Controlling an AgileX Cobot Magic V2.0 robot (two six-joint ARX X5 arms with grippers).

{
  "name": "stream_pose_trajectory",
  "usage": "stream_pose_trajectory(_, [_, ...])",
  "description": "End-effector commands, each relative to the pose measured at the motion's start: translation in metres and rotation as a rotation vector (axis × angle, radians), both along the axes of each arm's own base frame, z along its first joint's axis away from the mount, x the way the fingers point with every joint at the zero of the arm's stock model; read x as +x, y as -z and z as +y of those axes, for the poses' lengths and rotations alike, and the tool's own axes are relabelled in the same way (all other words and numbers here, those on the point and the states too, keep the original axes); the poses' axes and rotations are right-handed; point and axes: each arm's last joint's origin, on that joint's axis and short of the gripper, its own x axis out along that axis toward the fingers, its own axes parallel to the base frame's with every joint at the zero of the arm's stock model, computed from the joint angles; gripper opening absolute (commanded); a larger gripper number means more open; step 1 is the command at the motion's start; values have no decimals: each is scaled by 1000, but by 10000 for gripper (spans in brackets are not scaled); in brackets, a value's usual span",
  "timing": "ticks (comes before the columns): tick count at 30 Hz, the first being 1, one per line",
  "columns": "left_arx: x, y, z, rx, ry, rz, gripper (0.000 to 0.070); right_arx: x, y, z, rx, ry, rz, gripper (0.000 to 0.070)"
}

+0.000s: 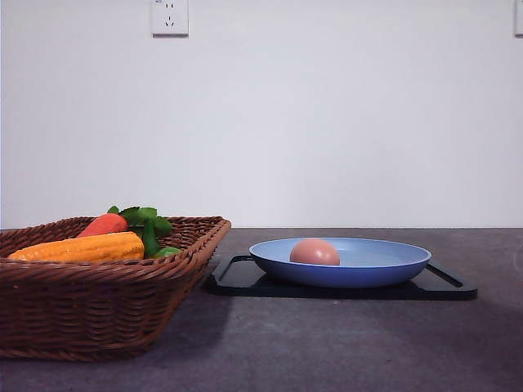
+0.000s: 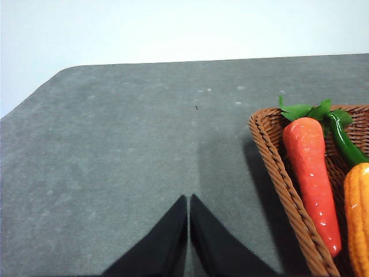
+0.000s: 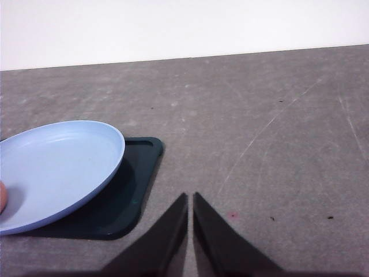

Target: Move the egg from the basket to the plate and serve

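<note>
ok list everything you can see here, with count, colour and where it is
egg: 1, pinkish-brown, lying in the plate
plate: 1, light blue, on the tray
tray: 1, black, on the table right of the basket
basket: 1, brown wicker, on the table's left side
carrot: 1, orange-red with green leaves, in the basket
corn cob: 1, yellow-orange, in the basket beside the carrot
table: 1, dark grey
wall socket: 1, white, high on the wall
left tool: 1, black, shut, over bare table beside the basket
right tool: 1, black, shut, over bare table beside the tray

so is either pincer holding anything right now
No. The left pincer and right pincer are both shut on nothing, above bare table. The egg lies in the plate.
</note>
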Motion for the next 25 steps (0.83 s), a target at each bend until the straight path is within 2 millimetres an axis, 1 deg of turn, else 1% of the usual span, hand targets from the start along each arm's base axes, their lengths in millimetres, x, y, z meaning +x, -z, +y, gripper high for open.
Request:
stream_pose_trajectory(1, [1,8,0,13,1,14,0,0,1,0,12,4,-5,0])
stream_pose_trajectory(25, [1,8,0,13,1,14,0,0,1,0,12,4,-5,0])
